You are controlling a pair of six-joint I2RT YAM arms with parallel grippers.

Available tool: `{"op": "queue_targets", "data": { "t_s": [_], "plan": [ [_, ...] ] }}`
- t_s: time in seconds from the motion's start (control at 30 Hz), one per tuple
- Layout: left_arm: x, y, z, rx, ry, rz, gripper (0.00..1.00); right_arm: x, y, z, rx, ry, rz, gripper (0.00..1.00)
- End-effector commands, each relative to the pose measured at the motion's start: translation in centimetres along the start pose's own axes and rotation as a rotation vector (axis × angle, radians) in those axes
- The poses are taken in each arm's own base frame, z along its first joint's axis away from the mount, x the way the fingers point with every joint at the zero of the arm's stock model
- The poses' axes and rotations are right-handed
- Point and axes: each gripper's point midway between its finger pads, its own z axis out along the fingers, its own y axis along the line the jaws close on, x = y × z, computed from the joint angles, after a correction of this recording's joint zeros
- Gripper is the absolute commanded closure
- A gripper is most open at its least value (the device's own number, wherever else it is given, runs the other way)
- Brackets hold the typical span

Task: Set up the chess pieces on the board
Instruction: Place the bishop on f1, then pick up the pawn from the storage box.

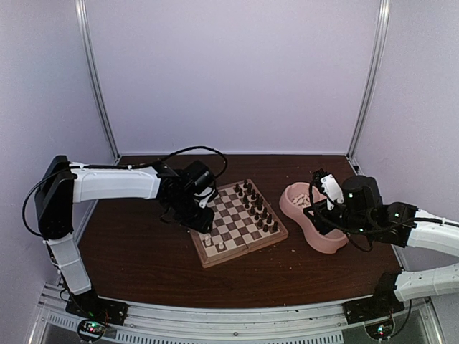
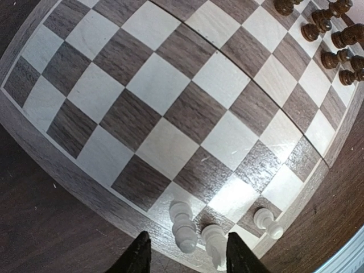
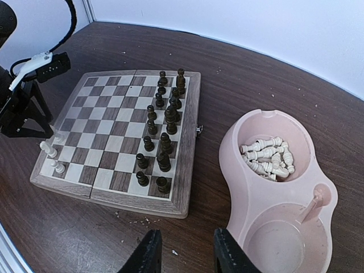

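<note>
Board (image 1: 235, 225): square, light and dark wood checks, pale border, lying flat and skewed at centre of the top view. Three cream pieces (image 2: 185, 227) stand on edge-row squares (bottom of the left wrist view). Loose heap (image 3: 267, 159) of more lies off-board, centre right in the right wrist view.

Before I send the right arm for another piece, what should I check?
1. Left gripper open: ok.
2. Its fingers clear of the placed pieces: cannot tell, one stands close.
3. Placed pieces upright on the board: ok, three standing.
4. Right gripper empty: ok.
5. Spare pieces in the bowl: ok, a heap.
6. Dark pieces standing: ok.
</note>
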Motion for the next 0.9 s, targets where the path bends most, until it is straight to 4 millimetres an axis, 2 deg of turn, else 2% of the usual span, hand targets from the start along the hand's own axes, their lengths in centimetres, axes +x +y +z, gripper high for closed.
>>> {"op": "queue_targets", "data": {
  "t_s": [0.0, 0.1, 0.2, 0.3, 0.4, 0.47, 0.57, 0.63, 0.7, 0.87],
  "plan": [
    [-2.0, -0.1, -1.6, -0.015, -0.069, 0.010, 0.53, -1.3, -0.2, -0.3, 0.016, -0.020, 0.009, 0.66],
    [-2.7, -0.5, -3.0, -0.011, -0.108, 0.028, 0.52, -1.5, -0.8, -0.1, 0.061, 0.001, -0.020, 0.66],
    [-3.2, -0.7, -4.7, -0.020, -0.158, 0.053, 0.52, -1.7, -2.4, 0.2, 0.144, 0.037, -0.049, 0.65],
    [-3.7, -0.8, -6.8, -0.028, -0.216, 0.076, 0.53, -1.9, -3.7, 0.9, 0.157, 0.072, -0.001, 0.67],
    [-4.0, -1.2, -8.9, -0.027, -0.271, 0.099, 0.53, -2.0, -4.7, 2.1, 0.133, 0.118, 0.079, 0.69],
    [-4.2, -1.5, -10.5, -0.016, -0.316, 0.113, 0.53, -1.2, -5.0, 3.5, 0.113, 0.207, 0.121, 0.70],
    [-4.6, -1.8, -12.7, 0.013, -0.395, 0.120, 0.53, -1.2, -5.3, 5.4, 0.111, 0.292, 0.168, 0.71],
    [-4.7, -1.9, -14.2, 0.034, -0.453, 0.123, 0.52, -1.4, -6.0, 6.5, 0.157, 0.317, 0.194, 0.71],
    [-4.4, -1.8, -14.7, 0.042, -0.491, 0.135, 0.51, -1.7, -7.3, 7.4, 0.234, 0.331, 0.235, 0.71],
    [-2.8, -0.7, -13.9, 0.025, -0.486, 0.136, 0.50, -2.6, -9.6, 9.1, 0.382, 0.340, 0.364, 0.74]
  ]
}}
